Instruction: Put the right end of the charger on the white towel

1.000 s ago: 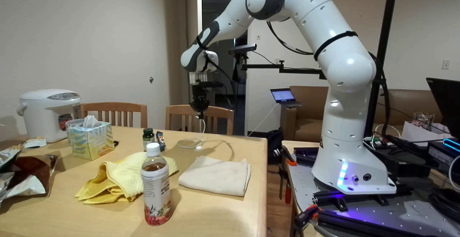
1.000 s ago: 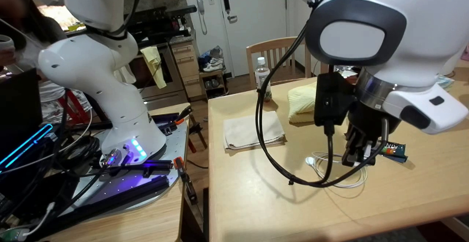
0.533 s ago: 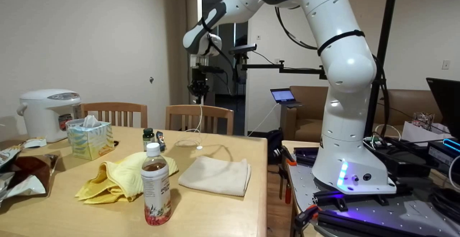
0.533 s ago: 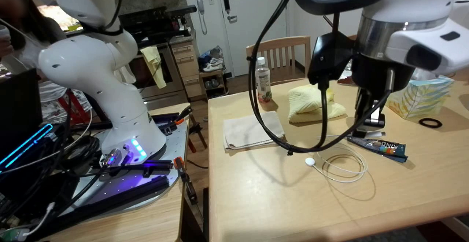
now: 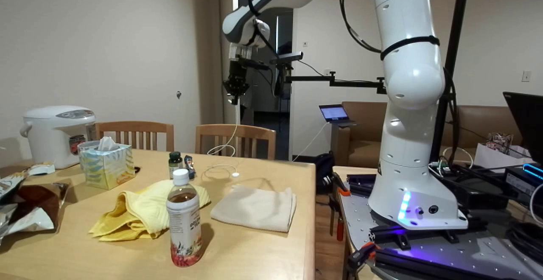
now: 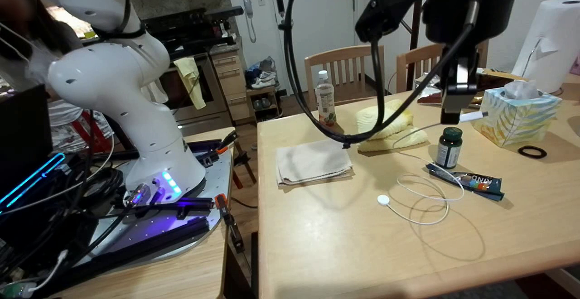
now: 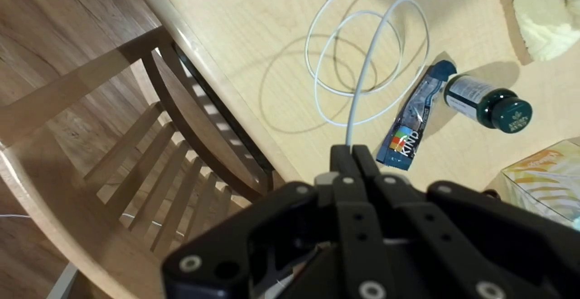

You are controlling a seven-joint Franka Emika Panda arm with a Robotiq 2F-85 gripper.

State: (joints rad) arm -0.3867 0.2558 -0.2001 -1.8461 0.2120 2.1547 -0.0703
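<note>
The arm [image 5: 413,76] arches high — gripper [image 7: 350,149] pointing down above the table [image 5: 250,254]; it clamps one end of the charger [image 6: 471,116].

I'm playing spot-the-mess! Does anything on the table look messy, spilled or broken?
I see nothing spilled or broken. The yellow towel looks messy: it's rumpled, while the white towel is folded flat. The charger cable makes loose loops, with one end held up in the pincer.
</note>
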